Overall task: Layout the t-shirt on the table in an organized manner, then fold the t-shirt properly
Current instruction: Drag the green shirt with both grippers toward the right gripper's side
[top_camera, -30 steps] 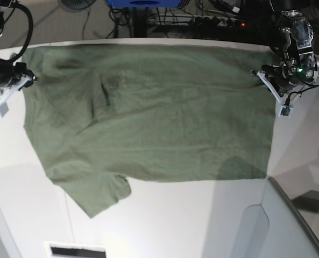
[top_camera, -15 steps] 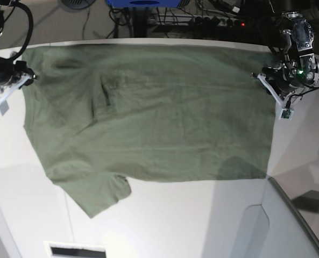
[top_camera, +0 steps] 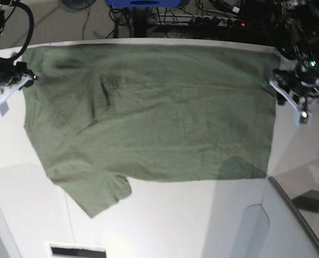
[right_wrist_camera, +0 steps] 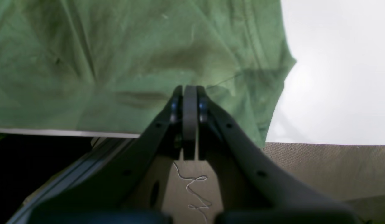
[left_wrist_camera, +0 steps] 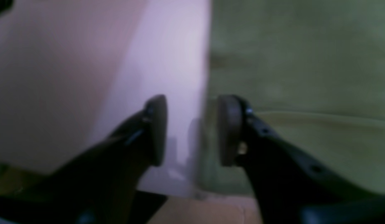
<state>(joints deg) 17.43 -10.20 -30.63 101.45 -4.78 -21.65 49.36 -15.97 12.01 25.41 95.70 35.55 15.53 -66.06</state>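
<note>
The olive-green t-shirt (top_camera: 159, 113) lies spread across the white table (top_camera: 175, 215), one sleeve pointing toward the near left. My left gripper (top_camera: 275, 80) hovers just off the shirt's far right corner. In the left wrist view it (left_wrist_camera: 192, 130) is open, the shirt's edge (left_wrist_camera: 304, 77) lying by its right pad (left_wrist_camera: 228, 130) with bare table (left_wrist_camera: 167, 46) between the jaws. My right gripper (top_camera: 31, 78) sits at the shirt's far left edge. The right wrist view shows it (right_wrist_camera: 190, 118) shut on the t-shirt (right_wrist_camera: 117, 56), whose folds run toward the pads.
A grey curved panel (top_camera: 288, 226) rises at the near right corner. Cables and a blue object (top_camera: 143, 2) lie beyond the table's far edge. A white slotted piece (top_camera: 76, 250) sits at the near edge. Brown floor (right_wrist_camera: 320, 168) shows past the table rim.
My left gripper has opened, let go of the shirt's right corner and risen. The right gripper and the shirt have stayed put.
</note>
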